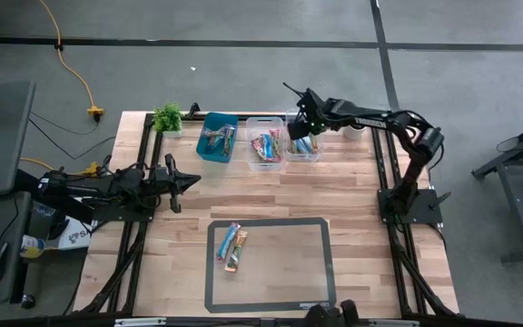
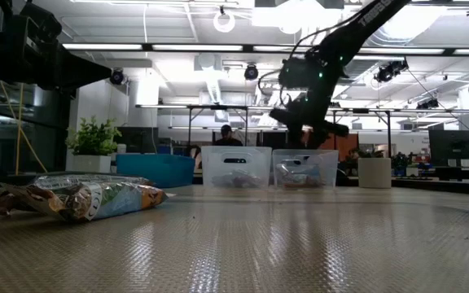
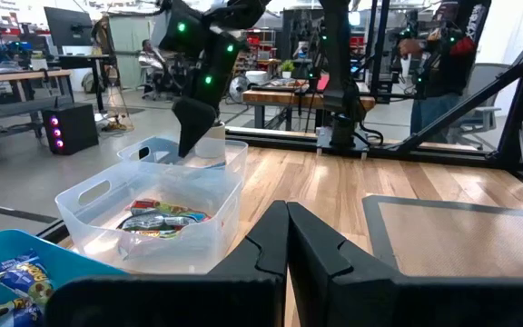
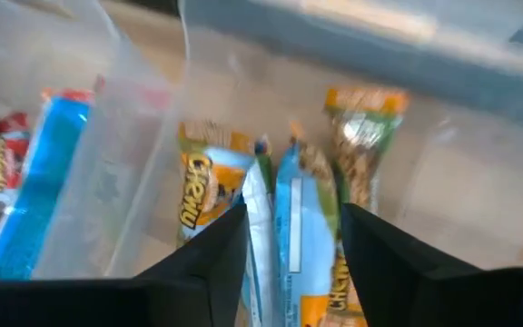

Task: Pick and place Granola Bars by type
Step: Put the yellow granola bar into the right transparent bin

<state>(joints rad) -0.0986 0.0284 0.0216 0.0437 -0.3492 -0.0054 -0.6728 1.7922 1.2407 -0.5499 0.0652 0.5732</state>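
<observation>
My right gripper point(image 1: 300, 128) hangs over the rightmost clear bin point(image 1: 304, 138) at the table's far edge, fingers point(image 4: 214, 259) spread apart with nothing between them; below lie blue and orange granola bars point(image 4: 289, 218). The middle clear bin point(image 1: 265, 141) and the teal bin point(image 1: 216, 138) each hold more bars. Two bars point(image 1: 231, 245) lie inside the grey-framed mat point(image 1: 320, 263) near the front. My left gripper point(image 1: 189, 181) waits above the table's left side, fingers pressed together on nothing.

Granola Bars point(image 1: 231, 246) lie flat on the mat, others sorted in three bins.
</observation>
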